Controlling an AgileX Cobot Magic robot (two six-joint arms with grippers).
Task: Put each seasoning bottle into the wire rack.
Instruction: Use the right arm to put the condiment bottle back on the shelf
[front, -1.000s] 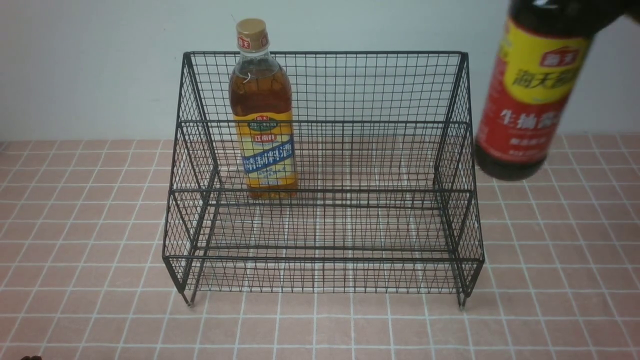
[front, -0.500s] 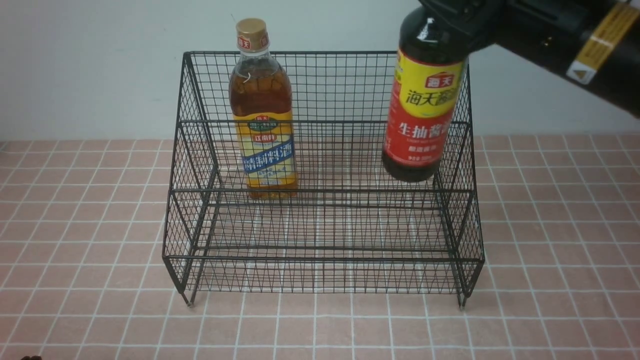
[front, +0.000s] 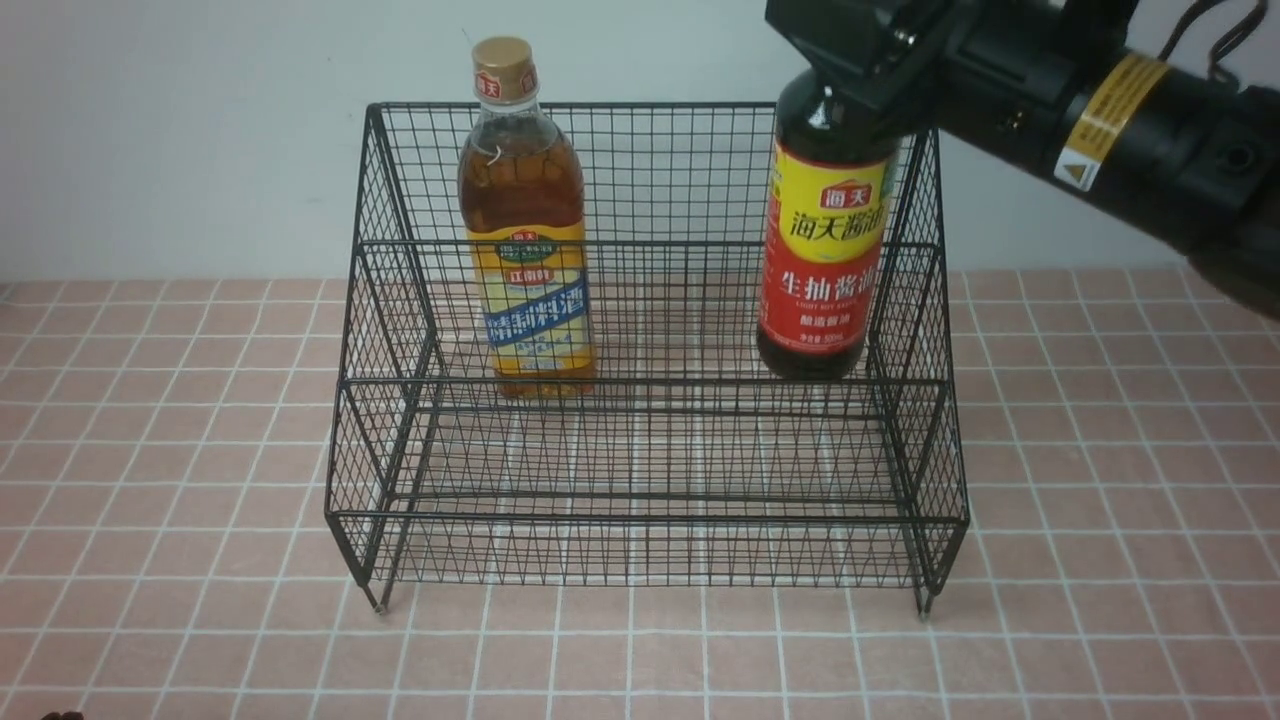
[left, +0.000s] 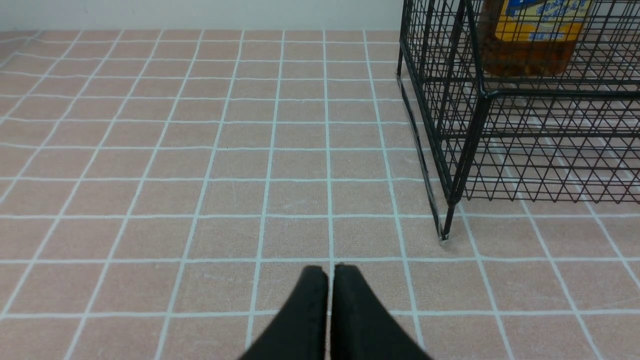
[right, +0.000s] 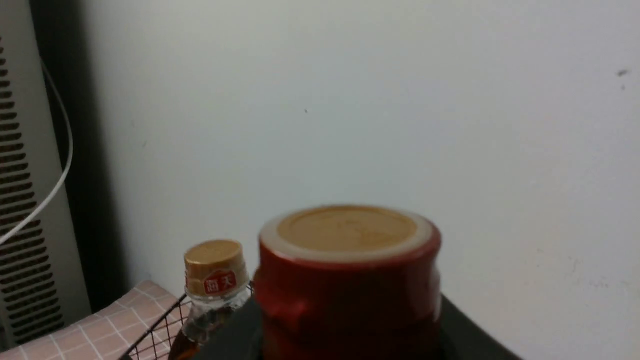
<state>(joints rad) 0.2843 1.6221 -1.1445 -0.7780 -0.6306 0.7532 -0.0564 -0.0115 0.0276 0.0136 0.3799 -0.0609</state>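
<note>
Pink-tiled tabletop (front: 1080, 560); the rack (front: 640, 517) holds the amber bottle (front: 528, 260). My right hand (right: 350, 320) clamps the dark bottle (front: 825, 250); my left hand (left: 331, 272) is closed.

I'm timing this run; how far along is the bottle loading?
Done: the amber bottle stands in the wire rack. In hand: the dark bottle, in the right gripper's jaws, at the rack's right end. Left: apparently just seating and releasing it.

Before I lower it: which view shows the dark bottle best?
The front view: it shows the dark bottle from shoulder to base, label readable. The right wrist view shows only its blurred cap and neck up close; the left wrist view doesn't show it.
</note>
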